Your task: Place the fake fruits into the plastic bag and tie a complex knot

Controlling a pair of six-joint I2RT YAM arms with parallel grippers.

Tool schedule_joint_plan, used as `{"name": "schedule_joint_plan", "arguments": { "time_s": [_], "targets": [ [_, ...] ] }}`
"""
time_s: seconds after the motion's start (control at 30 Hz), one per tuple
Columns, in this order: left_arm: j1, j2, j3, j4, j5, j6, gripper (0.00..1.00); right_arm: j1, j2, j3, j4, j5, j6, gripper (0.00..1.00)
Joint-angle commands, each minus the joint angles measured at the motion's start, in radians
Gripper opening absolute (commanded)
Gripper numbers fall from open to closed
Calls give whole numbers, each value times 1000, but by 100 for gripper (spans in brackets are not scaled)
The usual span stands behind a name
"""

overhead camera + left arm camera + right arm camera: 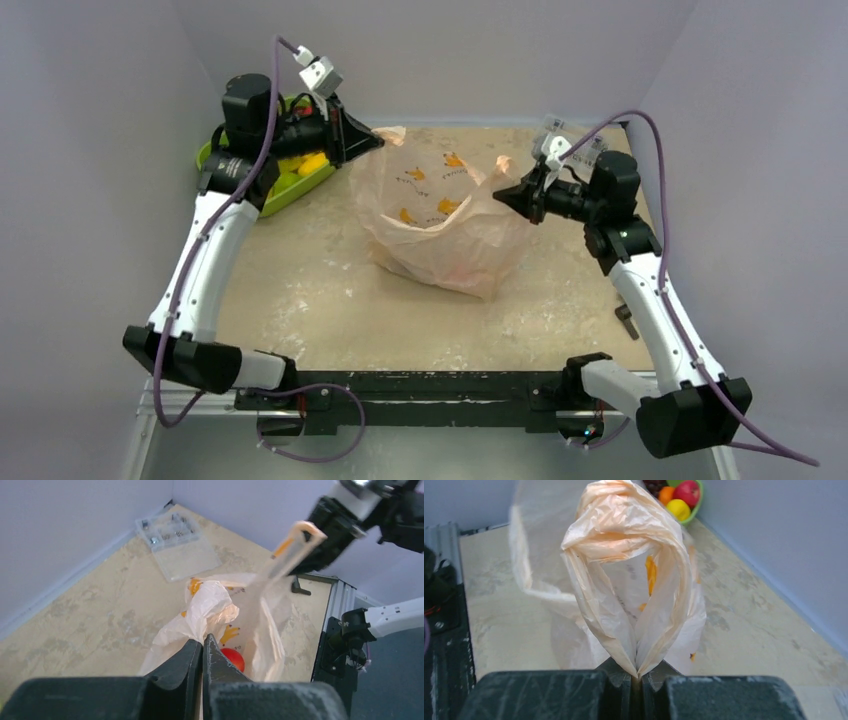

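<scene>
You have the plastic bag [440, 225] standing in the middle of the bench [300, 300], between the two tools. Your left tool [380, 142] pinches its far-left edge, and your right tool [497, 197] pinches a strap on its right side. One fake fruit [232, 659] lies inside the bag. The tray [300, 192] sits at the far left, under your left arm, with the other fake fruits [679, 509] in it. A parts box [177, 545] lies in the far right corner.

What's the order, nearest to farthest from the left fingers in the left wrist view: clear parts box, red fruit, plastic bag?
1. plastic bag: at the fingers of the left gripper.
2. red fruit: just beyond, inside it.
3. clear parts box: far, by the wall.
</scene>
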Motion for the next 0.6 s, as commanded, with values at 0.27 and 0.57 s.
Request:
{"name": "schedule_joint_plan", "arguments": {
  "time_s": [0.27,0.57],
  "targets": [
    [-135,-386,-494,-593,6,1039,0,-70,285,49,-228,149,297,0],
    [-270,-359,-885,-440,-285,1238,0,-69,590,44,-234,310,299,0]
  ]
}}
